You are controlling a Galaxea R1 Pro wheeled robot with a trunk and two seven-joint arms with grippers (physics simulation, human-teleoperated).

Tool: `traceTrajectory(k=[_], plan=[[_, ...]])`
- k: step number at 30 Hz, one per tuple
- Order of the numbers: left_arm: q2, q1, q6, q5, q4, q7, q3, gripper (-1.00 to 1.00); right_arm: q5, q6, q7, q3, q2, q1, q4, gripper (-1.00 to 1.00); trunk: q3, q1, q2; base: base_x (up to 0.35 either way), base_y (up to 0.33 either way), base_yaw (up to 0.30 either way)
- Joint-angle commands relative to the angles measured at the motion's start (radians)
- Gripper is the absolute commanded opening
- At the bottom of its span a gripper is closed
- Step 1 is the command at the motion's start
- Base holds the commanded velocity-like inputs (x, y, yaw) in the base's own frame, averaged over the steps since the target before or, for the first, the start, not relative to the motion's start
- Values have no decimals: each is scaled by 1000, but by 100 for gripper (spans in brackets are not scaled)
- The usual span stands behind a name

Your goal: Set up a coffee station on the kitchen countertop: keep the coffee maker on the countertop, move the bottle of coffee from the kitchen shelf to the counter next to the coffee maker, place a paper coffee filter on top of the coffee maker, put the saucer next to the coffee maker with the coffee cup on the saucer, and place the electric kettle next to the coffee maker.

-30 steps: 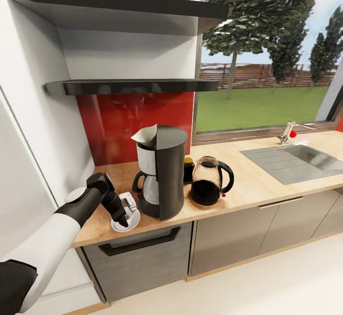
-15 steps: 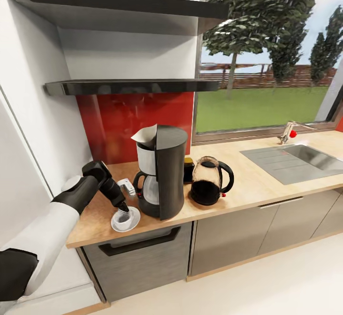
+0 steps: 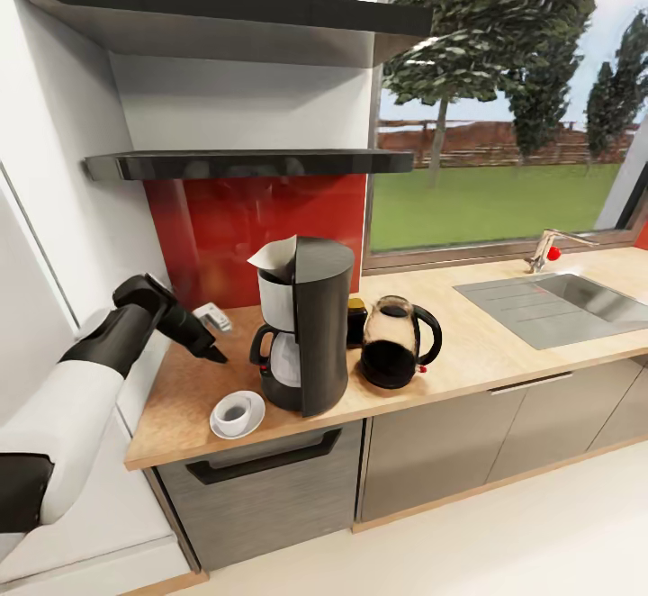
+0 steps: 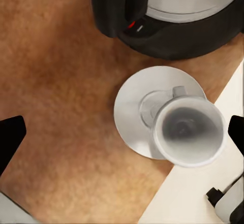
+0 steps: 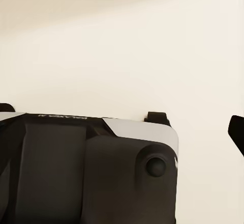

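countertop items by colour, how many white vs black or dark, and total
white: 3 — saucer, coffee cup, paper coffee filter
black or dark: 3 — coffee maker, electric kettle, bottle of coffee
total: 6

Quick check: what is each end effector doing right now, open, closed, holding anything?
Left end effector: open, empty, above the counter behind the cup on its saucer.
Right end effector: cannot be told.

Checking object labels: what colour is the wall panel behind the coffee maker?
Glossy red backsplash, behind the coffee maker; clearest in the head view.
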Motion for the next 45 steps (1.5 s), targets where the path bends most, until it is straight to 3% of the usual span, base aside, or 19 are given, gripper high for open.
traceTrajectory(k=[1, 9, 25, 32, 35, 40, 45], plan=[[2, 0, 10, -5, -1, -7, 2, 100, -10, -4, 4, 7, 0, -1, 2, 100, -2, 1, -2, 0, 0, 0], [6, 8, 8, -6, -2, -8, 21, 100, -10, -4, 4, 6, 0, -1, 2, 100, -2, 1, -2, -31, 0, 0], [7, 12, 7, 0, -3, -8, 23, 100, -10, -3, 4, 6, 0, -1, 2, 100, -2, 1, -2, -299, 0, 0], [9, 14, 11, 11, -3, -10, 28, 100, -10, -3, 4, 6, 1, -1, 2, 100, -2, 1, -2, -104, 0, 0], [19, 20, 12, 24, -2, -10, 29, 100, -10, -3, 3, 7, 1, -1, 2, 100, -2, 1, -2, -6, 0, 0], [49, 66, 5, 87, -2, -11, 29, 100, -10, -4, 4, 7, 2, -1, 2, 100, -2, 1, -2, -1, 0, 0], [60, 140, -78, 119, -2, -11, 27, 100, -9, -4, 4, 8, 3, -1, 2, 100, -2, 1, -2, 0, 0, 0]])
